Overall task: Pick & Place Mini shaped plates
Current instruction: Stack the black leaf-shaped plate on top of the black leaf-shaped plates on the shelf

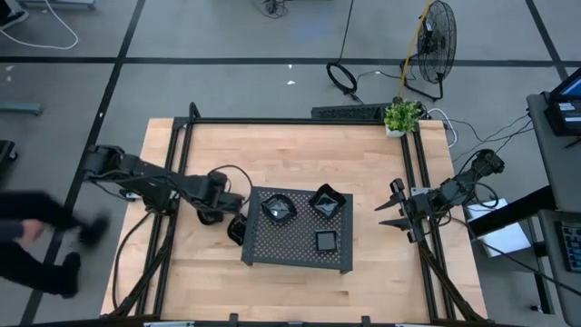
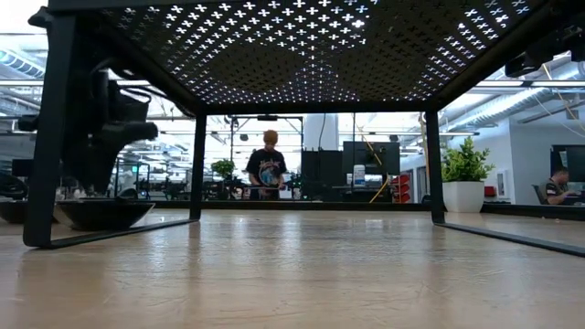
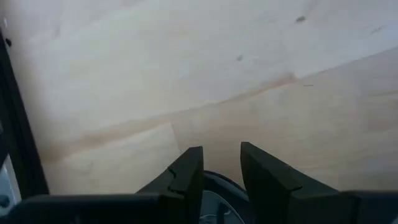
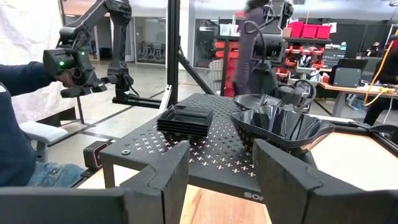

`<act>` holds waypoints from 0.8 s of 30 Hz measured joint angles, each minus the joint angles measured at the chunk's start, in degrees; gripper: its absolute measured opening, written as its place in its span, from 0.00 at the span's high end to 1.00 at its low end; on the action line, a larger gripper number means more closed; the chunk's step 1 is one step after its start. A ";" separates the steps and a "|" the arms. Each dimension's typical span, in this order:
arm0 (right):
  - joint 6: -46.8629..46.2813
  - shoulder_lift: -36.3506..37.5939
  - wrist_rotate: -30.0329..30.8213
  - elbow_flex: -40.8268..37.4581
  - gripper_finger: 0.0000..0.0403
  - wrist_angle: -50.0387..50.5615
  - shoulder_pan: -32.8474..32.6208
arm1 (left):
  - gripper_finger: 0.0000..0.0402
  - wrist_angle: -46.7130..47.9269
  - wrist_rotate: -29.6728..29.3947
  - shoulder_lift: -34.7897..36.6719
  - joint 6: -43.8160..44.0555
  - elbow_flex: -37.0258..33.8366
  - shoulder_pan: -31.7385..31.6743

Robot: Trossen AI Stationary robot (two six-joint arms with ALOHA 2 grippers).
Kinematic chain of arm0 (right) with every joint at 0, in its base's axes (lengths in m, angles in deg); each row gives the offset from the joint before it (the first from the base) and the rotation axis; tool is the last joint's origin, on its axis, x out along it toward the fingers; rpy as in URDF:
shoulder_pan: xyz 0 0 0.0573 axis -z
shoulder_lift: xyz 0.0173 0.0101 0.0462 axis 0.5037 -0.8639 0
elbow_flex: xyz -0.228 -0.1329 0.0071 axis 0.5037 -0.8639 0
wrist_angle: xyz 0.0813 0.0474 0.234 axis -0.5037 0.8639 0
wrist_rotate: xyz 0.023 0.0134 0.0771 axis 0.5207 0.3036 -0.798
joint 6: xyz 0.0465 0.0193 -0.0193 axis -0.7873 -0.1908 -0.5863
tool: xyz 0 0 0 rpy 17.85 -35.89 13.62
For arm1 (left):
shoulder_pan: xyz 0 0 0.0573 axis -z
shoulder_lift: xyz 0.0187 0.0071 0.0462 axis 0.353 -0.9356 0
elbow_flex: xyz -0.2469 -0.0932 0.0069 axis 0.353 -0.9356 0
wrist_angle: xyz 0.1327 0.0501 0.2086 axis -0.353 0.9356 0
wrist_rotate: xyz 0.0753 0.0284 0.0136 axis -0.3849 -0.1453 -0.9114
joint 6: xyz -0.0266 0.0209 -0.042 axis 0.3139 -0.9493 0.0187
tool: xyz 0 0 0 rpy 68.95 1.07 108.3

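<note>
Judging by their gloss and thin walls, the small glossy black mini shaped plates look light, rigid and slippery, likely hard plastic or ceramic, so I'd treat them as chippable and take each one by its raised rim, one finger inside and one outside, not across the flat base.

On the large dark perforated rectangular metal tray [image 1: 295, 238] I see three spots of plates: an angular flared one [image 1: 279, 209] near the far left corner, another flared one [image 1: 326, 202] near the far right corner, and a square stack [image 1: 326, 241] near the right edge. In the right wrist view the square stack [image 4: 185, 120] and the nested flared ones [image 4: 280, 127] sit on the tray top, several deep, so lifting just one may drag its neighbour.

Two more dark plates lie on the wooden table [image 1: 272, 154] left of the tray, one just off its edge and one farther left. My left gripper [image 1: 218, 214] sits low right beside them. In the left wrist view the fingers [image 3: 189, 174] are partly apart with a plate's shiny rim [image 3: 214, 196] showing between them. I can't tell if they pinch it or just straddle it. The low view shows both plates [image 2: 101, 214] resting on the table by the tray's leg.

My right gripper [image 1: 392, 212] waits off the tray's right edge, well clear of the plates, jaws apart, holding nothing.
</note>
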 joint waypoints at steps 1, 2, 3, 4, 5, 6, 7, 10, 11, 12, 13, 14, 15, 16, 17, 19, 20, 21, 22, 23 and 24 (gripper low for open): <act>-0.02 0.01 0.00 0.00 0.59 -0.02 -0.01 | 0.72 0.32 0.63 0.79 -0.19 0.00 -0.24; -0.02 0.00 0.00 0.00 0.59 -0.02 -0.02 | 0.72 0.99 1.53 1.58 -0.14 0.00 -0.38; -0.02 0.00 0.00 0.00 0.59 -0.02 0.00 | 0.72 1.99 2.53 2.35 0.42 0.00 -0.29; -0.02 0.00 0.01 0.00 0.59 -0.03 0.00 | 0.73 3.19 3.53 3.20 1.47 0.00 0.02; -0.02 0.00 -0.01 0.01 0.59 -0.03 -0.01 | 0.73 4.39 4.73 4.01 2.73 0.01 0.50; 0.00 0.00 0.00 0.00 0.59 0.01 -0.01 | 0.74 5.62 5.97 4.62 4.10 0.02 1.20; -0.02 0.00 0.00 0.02 0.59 0.00 0.00 | 0.75 6.70 7.25 5.09 5.58 0.02 2.06; -0.02 0.00 0.00 0.00 0.59 0.00 0.00 | 0.84 7.81 10.22 5.48 10.52 0.02 5.08; -0.02 0.00 0.00 0.00 0.59 0.00 -0.02 | 0.89 7.64 10.66 5.40 12.32 0.02 6.20; -0.02 0.00 0.00 0.01 0.59 -0.01 -0.01 | 0.94 6.92 10.69 5.18 13.78 0.02 7.22; -0.02 0.00 0.00 0.01 0.59 -0.02 0.00 | 0.97 6.06 10.67 4.84 15.09 0.02 8.03; 0.00 0.00 0.00 0.00 0.59 -0.01 -0.01 | 0.98 5.40 10.54 4.43 16.46 0.02 8.73; -0.02 0.00 0.00 0.00 0.59 0.00 -0.01 | 0.98 5.14 10.24 4.06 17.71 0.02 9.27; -0.02 0.01 0.01 0.00 0.59 -0.01 0.00 | 0.97 5.04 9.96 3.75 18.94 0.02 9.72; -0.02 0.02 0.00 0.02 0.59 -0.04 0.00 | 0.97 5.04 9.86 3.28 20.03 0.04 9.98; 0.00 0.00 0.00 0.02 0.59 0.00 0.00 | 0.98 5.18 9.91 1.86 21.29 0.03 10.31; -0.02 0.00 0.00 0.01 0.59 -0.01 -0.02 | 0.99 5.17 9.97 1.19 21.77 -0.02 10.34; -0.02 0.01 0.00 0.00 0.59 -0.02 -0.02 | 0.99 5.18 9.95 0.52 22.14 -0.02 10.34; -0.01 0.00 0.00 0.00 0.59 0.01 -0.01 | 0.99 5.10 9.95 -0.17 22.34 -0.02 10.34; -0.01 0.01 0.01 0.00 0.59 0.02 -0.01 | 0.99 4.93 9.93 -0.88 22.31 -0.02 10.34; -0.02 0.00 0.00 0.00 0.59 0.00 -0.02 | 0.98 4.79 9.76 -1.52 22.32 -0.02 10.34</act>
